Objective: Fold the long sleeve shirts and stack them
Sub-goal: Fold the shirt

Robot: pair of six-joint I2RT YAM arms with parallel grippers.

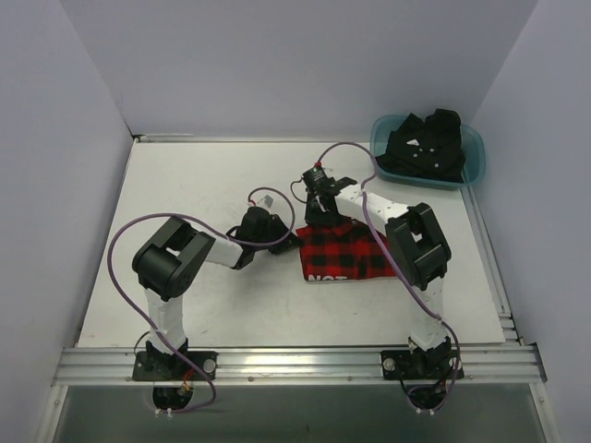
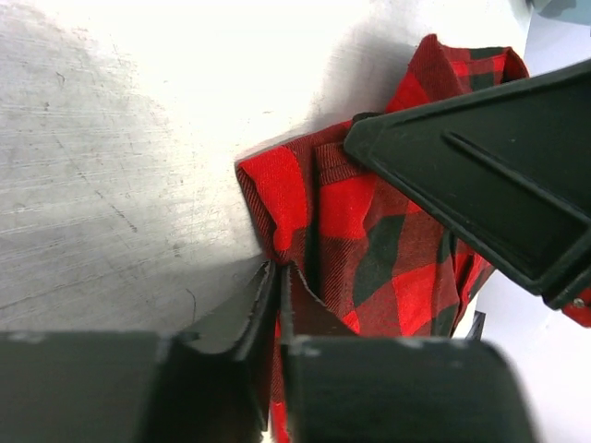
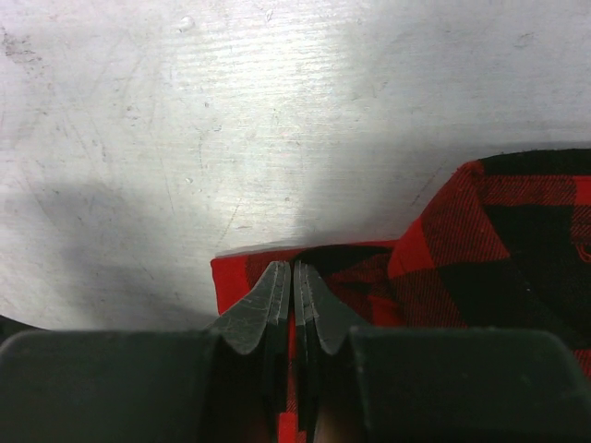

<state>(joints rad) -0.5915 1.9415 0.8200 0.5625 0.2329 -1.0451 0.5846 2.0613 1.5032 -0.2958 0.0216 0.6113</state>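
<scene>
The red-and-black check flannel shirt (image 1: 343,251) lies bunched in the middle of the table, a white label showing at its near edge. My left gripper (image 1: 283,238) is shut on the shirt's left edge (image 2: 305,212). My right gripper (image 1: 317,205) is shut on the shirt's far edge (image 3: 443,249), its jaws pinching a fold of cloth. The right arm's finger crosses the left wrist view (image 2: 480,175). The plain black shirt (image 1: 427,143) sits crumpled in the teal tub at the far right.
The teal plastic tub (image 1: 473,148) stands at the table's far right corner. White walls enclose the table on three sides. Purple cables loop over both arms. An aluminium rail (image 1: 295,362) runs along the near edge.
</scene>
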